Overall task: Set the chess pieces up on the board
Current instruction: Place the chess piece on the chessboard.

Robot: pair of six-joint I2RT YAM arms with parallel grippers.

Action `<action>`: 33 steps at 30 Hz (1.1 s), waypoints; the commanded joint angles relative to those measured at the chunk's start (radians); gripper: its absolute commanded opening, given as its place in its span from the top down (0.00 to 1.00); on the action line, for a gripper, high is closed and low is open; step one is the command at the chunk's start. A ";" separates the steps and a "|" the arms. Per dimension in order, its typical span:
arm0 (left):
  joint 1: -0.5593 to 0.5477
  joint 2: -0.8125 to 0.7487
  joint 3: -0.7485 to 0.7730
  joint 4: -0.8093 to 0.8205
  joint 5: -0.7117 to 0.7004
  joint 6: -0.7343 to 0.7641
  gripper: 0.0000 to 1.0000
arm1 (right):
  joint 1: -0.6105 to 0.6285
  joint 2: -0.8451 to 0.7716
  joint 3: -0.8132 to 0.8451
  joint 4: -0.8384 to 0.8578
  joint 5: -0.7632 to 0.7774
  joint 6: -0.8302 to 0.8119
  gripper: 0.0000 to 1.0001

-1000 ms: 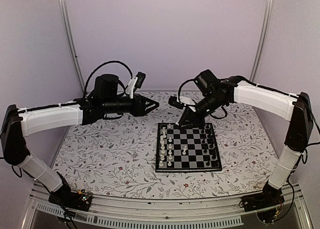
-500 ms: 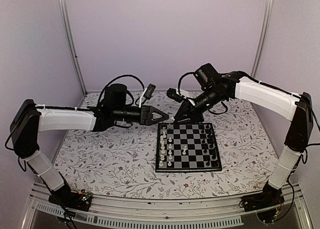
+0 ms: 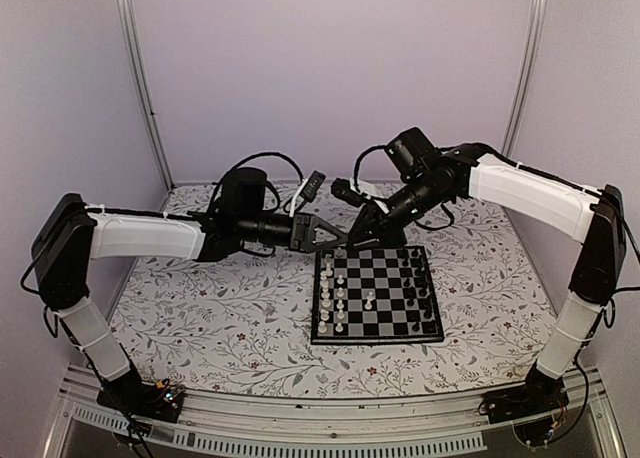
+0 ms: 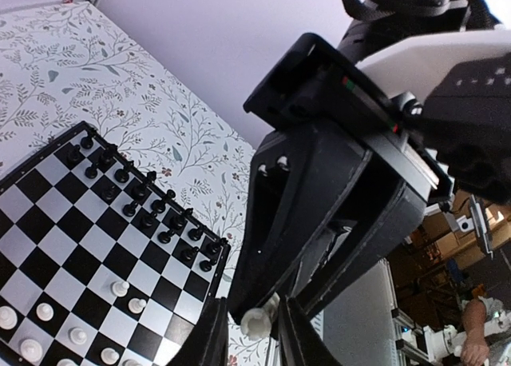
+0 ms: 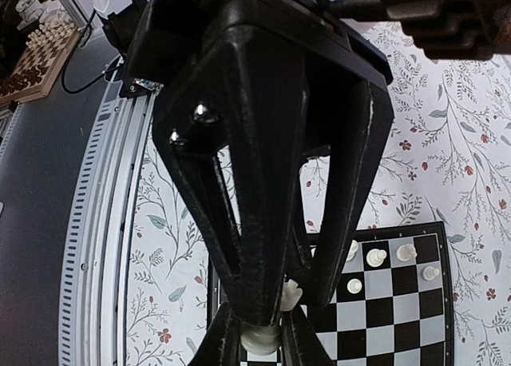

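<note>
A hand-over of a white piece (image 4: 257,322) is judged to be in hand. The piece is gripped narrowly by the right end effector (image 5: 259,338), in the air just beyond the far left corner of the board (image 3: 376,340). The left end effector (image 4: 249,338) is set narrowly around the same piece; contact cannot be told. Next, a firm left grip should be confirmed before the right one is released.
</note>
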 commanded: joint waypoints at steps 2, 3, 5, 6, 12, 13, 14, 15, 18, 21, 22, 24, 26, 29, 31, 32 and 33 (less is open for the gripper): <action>-0.015 0.033 0.033 0.023 0.038 -0.002 0.82 | 0.013 0.001 0.003 -0.013 0.012 -0.011 0.83; -0.015 0.037 0.034 0.023 0.042 -0.004 0.85 | 0.014 0.001 0.003 -0.011 0.013 -0.010 0.83; -0.015 0.040 0.038 0.023 0.048 -0.009 0.90 | 0.013 0.001 0.003 -0.008 0.018 -0.007 0.83; -0.015 0.043 0.038 0.022 0.051 -0.011 0.93 | 0.014 0.000 0.003 -0.006 0.023 -0.005 0.83; -0.007 0.022 0.056 -0.048 0.001 0.019 1.00 | 0.007 -0.015 -0.040 0.010 0.109 0.008 0.66; -0.004 0.017 0.073 -0.093 -0.025 0.045 1.00 | -0.005 -0.035 -0.061 0.014 0.122 0.009 0.61; -0.001 0.011 0.094 -0.148 -0.053 0.076 1.00 | -0.033 -0.049 -0.080 0.019 0.127 0.010 0.58; 0.004 0.009 0.119 -0.210 -0.086 0.116 1.00 | -0.054 -0.069 -0.099 0.021 0.122 0.013 0.54; 0.008 0.020 0.210 -0.424 -0.248 0.279 1.00 | -0.178 -0.132 -0.152 0.023 0.082 0.021 0.48; 0.006 0.058 0.305 -0.626 -0.458 0.422 1.00 | -0.258 -0.193 -0.234 0.048 0.085 0.022 0.46; 0.005 0.081 0.325 -0.663 -0.521 0.458 1.00 | -0.278 -0.209 -0.274 0.081 0.095 0.024 0.45; 0.003 0.119 0.365 -0.721 -0.630 0.522 1.00 | -0.306 -0.252 -0.369 0.144 0.128 0.031 0.44; -0.001 0.167 0.415 -0.778 -0.750 0.559 1.00 | -0.319 -0.286 -0.420 0.186 0.187 0.067 0.43; -0.001 0.221 0.464 -0.810 -0.830 0.590 1.00 | -0.321 -0.315 -0.451 0.219 0.327 0.081 0.41; -0.001 0.255 0.487 -0.810 -0.847 0.604 1.00 | -0.322 -0.335 -0.456 0.226 0.359 0.077 0.40; -0.001 0.274 0.502 -0.813 -0.854 0.610 1.00 | -0.322 -0.335 -0.455 0.224 0.359 0.075 0.40; -0.001 0.294 0.519 -0.817 -0.858 0.616 1.00 | -0.323 -0.331 -0.452 0.219 0.352 0.074 0.39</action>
